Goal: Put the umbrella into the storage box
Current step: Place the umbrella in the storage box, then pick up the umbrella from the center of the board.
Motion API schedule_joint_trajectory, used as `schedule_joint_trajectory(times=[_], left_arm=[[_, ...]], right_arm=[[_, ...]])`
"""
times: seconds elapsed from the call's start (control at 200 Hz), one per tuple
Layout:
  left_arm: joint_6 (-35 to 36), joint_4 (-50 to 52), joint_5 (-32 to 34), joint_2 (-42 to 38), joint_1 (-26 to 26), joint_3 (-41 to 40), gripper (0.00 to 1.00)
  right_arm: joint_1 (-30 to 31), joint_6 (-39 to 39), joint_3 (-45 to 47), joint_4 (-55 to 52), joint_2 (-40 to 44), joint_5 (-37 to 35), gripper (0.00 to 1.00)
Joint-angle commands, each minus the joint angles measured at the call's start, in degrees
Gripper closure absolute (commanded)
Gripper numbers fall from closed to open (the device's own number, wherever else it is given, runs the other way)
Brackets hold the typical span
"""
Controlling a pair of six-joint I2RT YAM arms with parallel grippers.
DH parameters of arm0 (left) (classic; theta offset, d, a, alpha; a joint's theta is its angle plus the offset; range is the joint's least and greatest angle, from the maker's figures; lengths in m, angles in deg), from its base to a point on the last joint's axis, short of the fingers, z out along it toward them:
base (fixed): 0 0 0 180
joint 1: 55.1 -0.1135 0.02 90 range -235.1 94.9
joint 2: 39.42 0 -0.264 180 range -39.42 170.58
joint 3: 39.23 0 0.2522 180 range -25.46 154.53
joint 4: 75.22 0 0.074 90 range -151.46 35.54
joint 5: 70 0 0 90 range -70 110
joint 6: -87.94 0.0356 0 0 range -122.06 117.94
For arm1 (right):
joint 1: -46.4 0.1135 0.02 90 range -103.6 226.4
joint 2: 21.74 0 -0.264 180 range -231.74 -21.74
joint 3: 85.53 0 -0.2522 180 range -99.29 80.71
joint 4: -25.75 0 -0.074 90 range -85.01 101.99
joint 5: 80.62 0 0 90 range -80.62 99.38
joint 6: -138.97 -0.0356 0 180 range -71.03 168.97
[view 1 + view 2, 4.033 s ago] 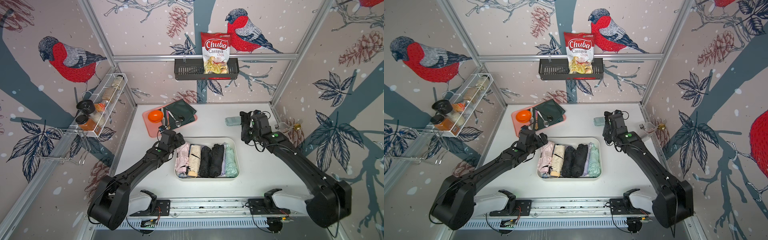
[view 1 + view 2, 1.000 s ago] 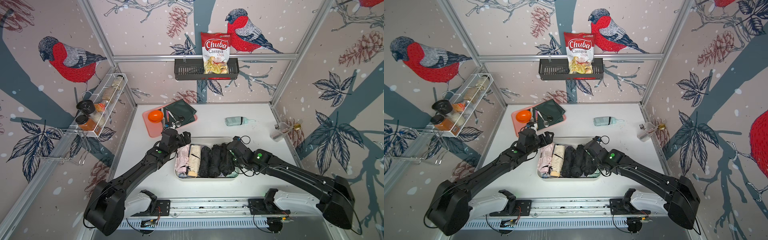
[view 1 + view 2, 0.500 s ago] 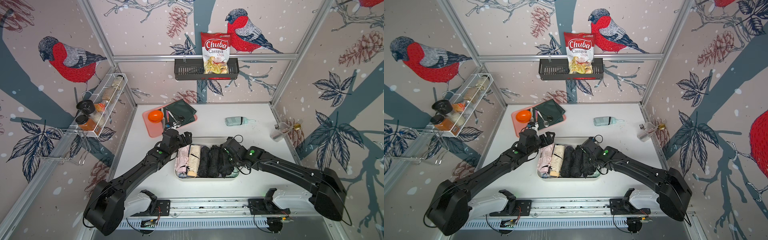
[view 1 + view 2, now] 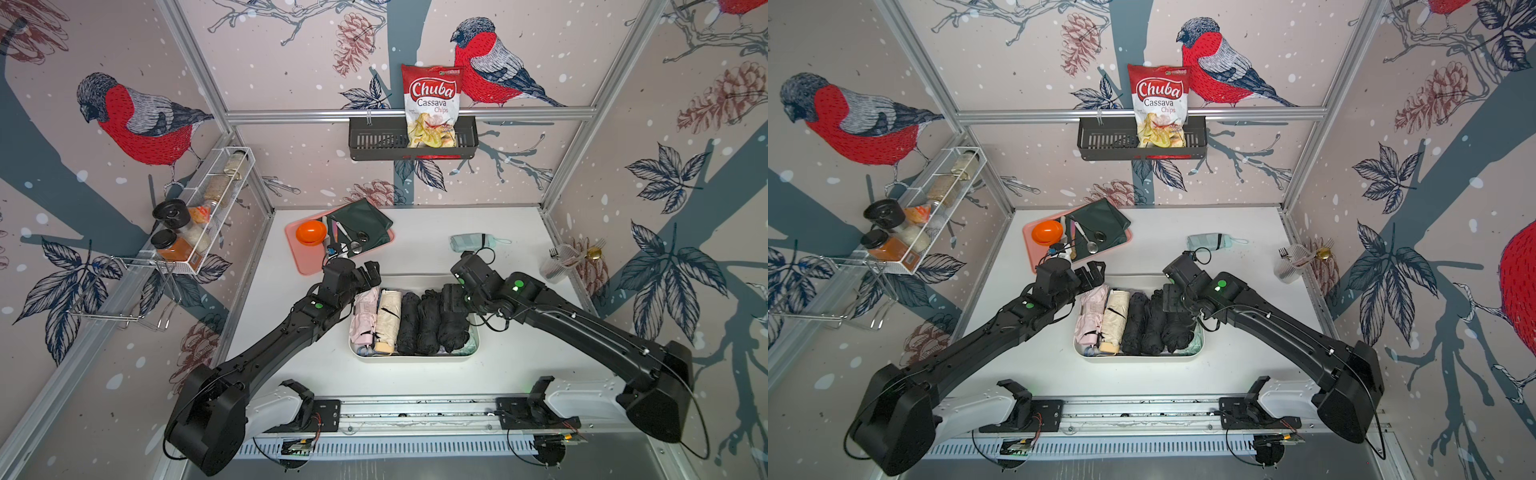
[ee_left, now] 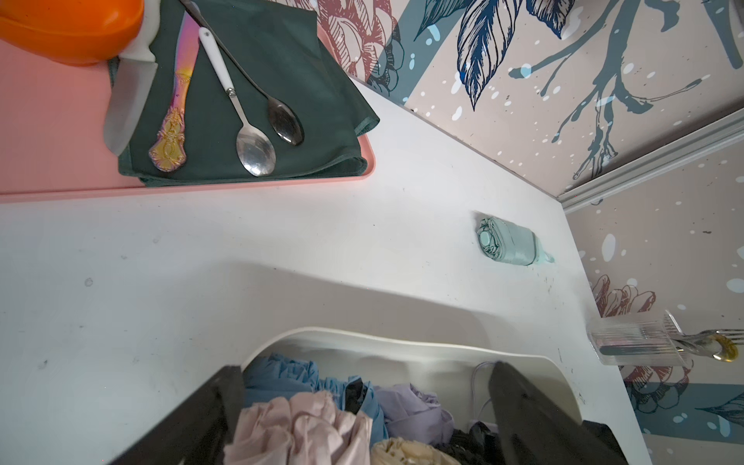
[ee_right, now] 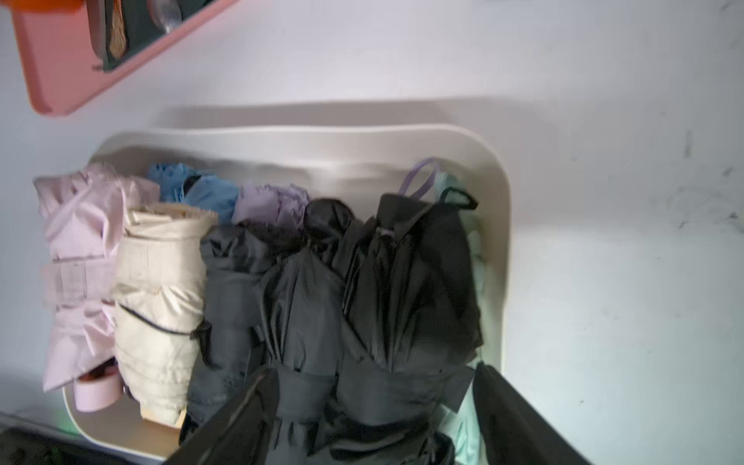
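Smooth plastic is noted on the storage box (image 6: 322, 135); matt creased cloth on the black umbrella (image 6: 402, 282); polished metal on the spoon (image 5: 255, 151).

The left arm (image 4: 270, 345) and right arm (image 4: 582, 324) stretch forward and inward from their bases, wrists apart. The left gripper (image 4: 371, 272) points inward, jaws spread wide; the right gripper (image 4: 450, 298) tilts downward, jaws likewise apart.
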State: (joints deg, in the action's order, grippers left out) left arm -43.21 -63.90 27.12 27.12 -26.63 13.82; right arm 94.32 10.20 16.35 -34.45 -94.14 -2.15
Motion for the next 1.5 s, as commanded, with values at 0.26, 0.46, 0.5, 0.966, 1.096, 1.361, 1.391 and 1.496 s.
schedule_joint_trajectory(times=[0.26, 0.46, 0.5, 0.966, 1.096, 1.361, 1.391, 1.496], left_arm=[[-0.25, -0.02, 2.65, -0.01, -1.48, -0.51, 0.01], [-0.78, 0.97, 3.59, 0.23, -2.27, -1.01, 0.02], [-0.87, 1.14, 3.69, 0.11, -2.51, -1.26, 0.02], [-1.92, -0.29, -1.18, 4.18, -5.85, -2.3, 0.02], [-1.94, -0.45, -0.7, 3.74, -5.97, -2.36, 0.02], [-1.62, -0.38, -0.91, 4.36, -6.14, -1.81, 0.02], [-1.5, -0.19, -1.03, 4.54, -6.14, -1.72, 0.02], [-1.14, 0.44, -0.97, 5.22, -6.23, -1.33, 0.02]], right_arm=[[-25.45, 23.51, -3.88, 21.31, -7.48, 5.91, 0.08], [-33.46, 31.93, -14.65, 25.26, -24.73, 12.22, 0.04], [-34.34, 33.22, -17.64, 25.0, -28.37, 13.11, 0.03], [-39.98, 42.76, -58.39, 11.8, -64.32, 26.95, 0.0], [-40.97, 42.12, -62.71, 8.83, -69.29, 28.67, 0.0], [-43.06, 39.79, -57.55, 7.86, -68.73, 29.99, 0.02], [-43.32, 39.45, -56.59, 7.91, -68.23, 29.97, 0.03], [-43.96, 38.65, -51.88, 8.23, -65.13, 30.67, 0.05]])
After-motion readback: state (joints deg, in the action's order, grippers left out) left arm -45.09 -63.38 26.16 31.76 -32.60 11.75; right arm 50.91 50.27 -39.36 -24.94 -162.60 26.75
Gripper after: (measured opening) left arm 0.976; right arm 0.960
